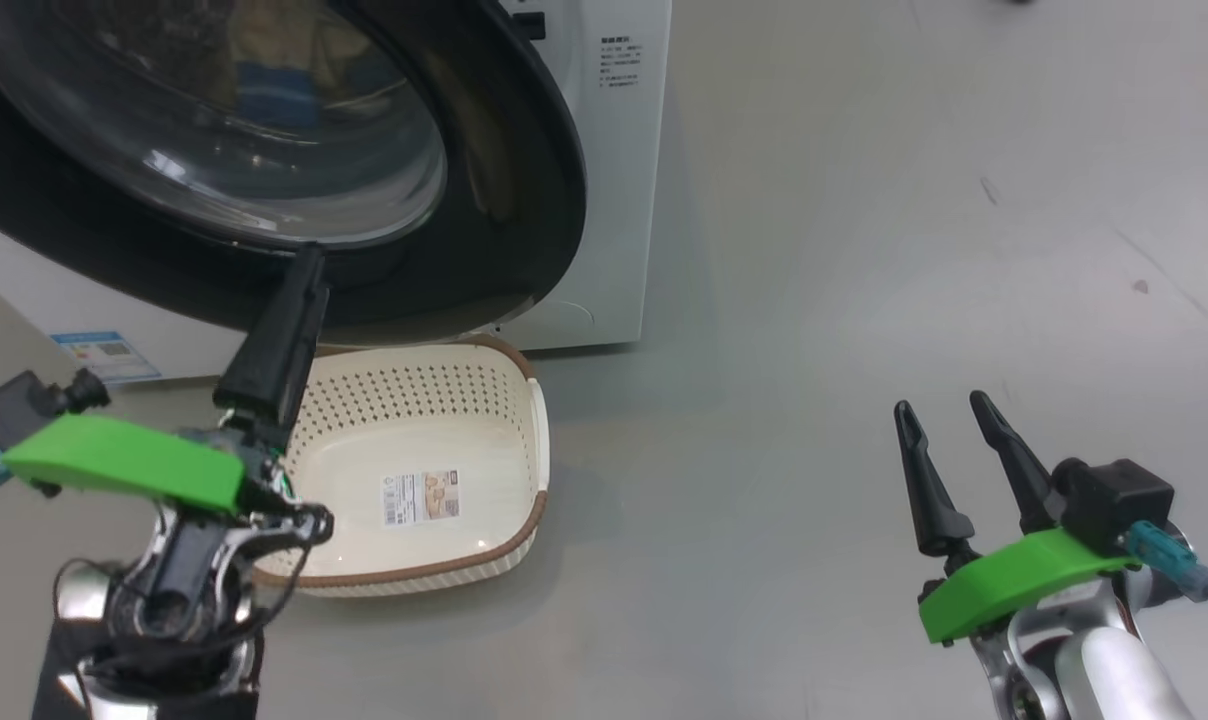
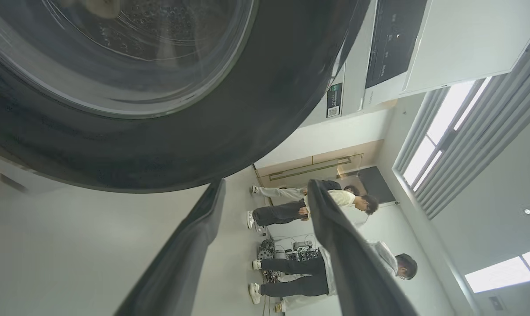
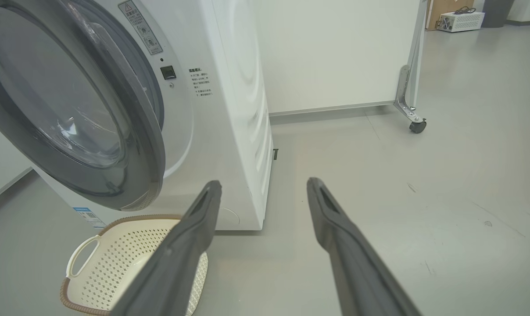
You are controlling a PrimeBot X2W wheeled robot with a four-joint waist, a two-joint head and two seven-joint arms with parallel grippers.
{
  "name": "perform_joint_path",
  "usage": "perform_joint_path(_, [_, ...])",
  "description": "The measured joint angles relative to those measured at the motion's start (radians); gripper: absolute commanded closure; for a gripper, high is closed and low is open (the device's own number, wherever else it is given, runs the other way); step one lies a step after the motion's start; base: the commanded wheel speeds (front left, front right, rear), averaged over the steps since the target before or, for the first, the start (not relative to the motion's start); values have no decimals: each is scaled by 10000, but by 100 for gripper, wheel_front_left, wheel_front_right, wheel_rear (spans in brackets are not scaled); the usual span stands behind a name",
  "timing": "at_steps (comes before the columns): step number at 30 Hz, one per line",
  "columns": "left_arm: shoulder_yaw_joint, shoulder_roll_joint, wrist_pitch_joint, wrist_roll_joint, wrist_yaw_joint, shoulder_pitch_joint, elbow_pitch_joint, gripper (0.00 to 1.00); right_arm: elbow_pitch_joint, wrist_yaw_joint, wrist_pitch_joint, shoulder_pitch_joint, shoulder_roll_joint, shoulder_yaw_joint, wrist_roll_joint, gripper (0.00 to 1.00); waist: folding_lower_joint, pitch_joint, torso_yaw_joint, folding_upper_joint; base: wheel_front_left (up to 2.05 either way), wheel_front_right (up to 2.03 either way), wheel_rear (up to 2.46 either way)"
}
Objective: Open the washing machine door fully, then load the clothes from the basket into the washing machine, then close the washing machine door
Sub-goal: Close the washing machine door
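Below the washer door, the basket sits on the floor, its inner label and the washer's blue sticker illegible; left gripper and right gripper both spread apart, gripping nothing.

washing machine door cropped, basket partly hidden

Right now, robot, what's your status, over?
Left jaws open by washing machine door rim. Right jaws open, empty. Basket empty. Nothing blocking door.
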Motion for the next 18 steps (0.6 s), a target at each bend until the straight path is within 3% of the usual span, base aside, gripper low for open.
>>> perform_joint_path(2, [-213, 123, -291, 343, 0, 155, -84, 0, -31, 0, 13, 71, 0, -35, -35, 0, 0, -88, 57, 0, 0, 0, 0])
perform_joint_path(9, [-1783, 1166, -2861, 2297, -2, 1337, -313, 0, -290, 0, 261, 511, 4, -232, -226, 0, 0, -566, 356, 0, 0, 0, 0])
perform_joint_path(14, [-2355, 1954, -4631, 4190, 4, 1914, 458, 0, -499, 0, 437, 733, 8, -305, -385, 0, 0, -846, 453, 0, 0, 0, 0])
perform_joint_path(18, [-2301, 2071, -5214, 5892, 548, 2234, 1093, 0, -646, 0, 564, 990, 12, -397, -468, 0, 0, -939, 543, 0, 0, 0, 0])
